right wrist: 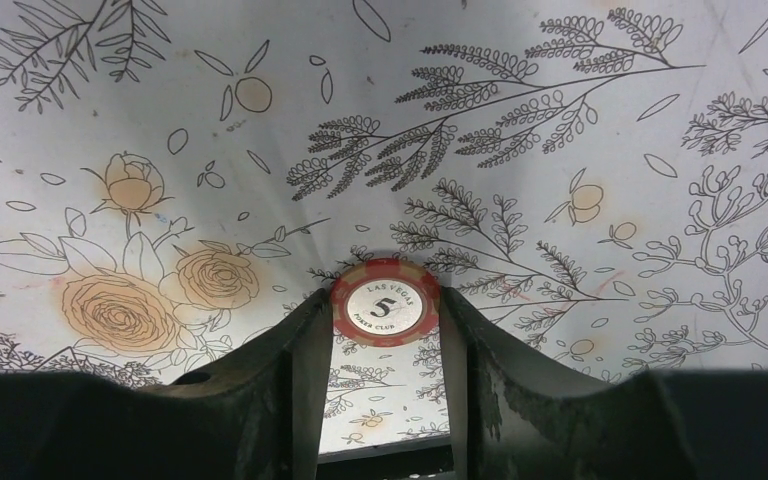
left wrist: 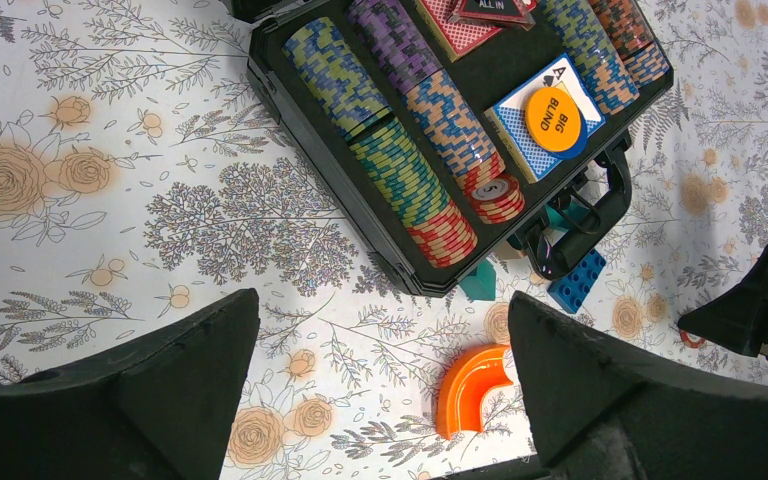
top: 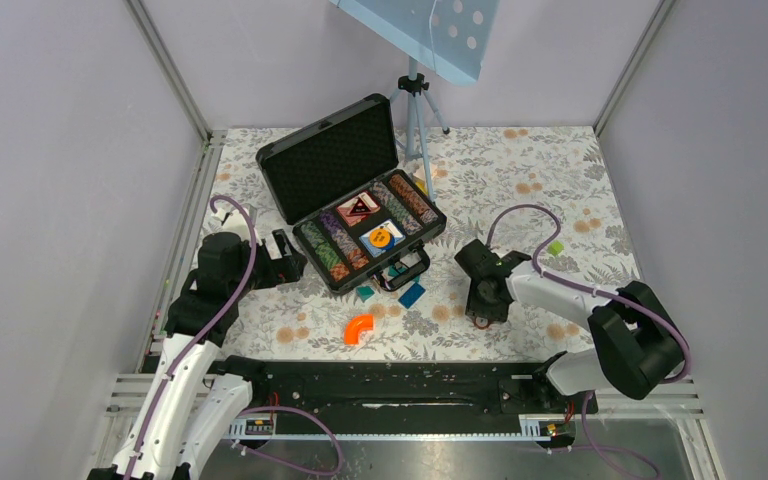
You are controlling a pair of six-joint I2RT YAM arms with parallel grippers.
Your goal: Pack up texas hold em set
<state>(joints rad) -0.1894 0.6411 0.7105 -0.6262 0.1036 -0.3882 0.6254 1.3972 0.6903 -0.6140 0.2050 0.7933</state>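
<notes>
Right gripper [right wrist: 385, 312]: fingers partly closed, one against each side of the rim of a round red-and-white poker chip [right wrist: 385, 300] marked "5". The chip sits directly between the fingertips, over the floral tablecloth [right wrist: 580, 150]. Whether it is lifted or lying flat cannot be told.

Left gripper [left wrist: 382, 320]: jaws spread wide, nothing between them.

The black hard briefcase [top: 332, 158] stands open, lid raised. It lies just ahead of the left gripper's fingertips and well apart from the right gripper, off to that gripper's left. In its tray are rows of striped poker chips [left wrist: 400, 170], a red card deck [left wrist: 465, 25] and a blue card deck [left wrist: 530, 145]. The blue deck carries an orange round "BIG BLIND" button [left wrist: 554, 120].

An orange curved plastic piece [left wrist: 470, 390] lies on the cloth to the right of the left gripper.
</notes>
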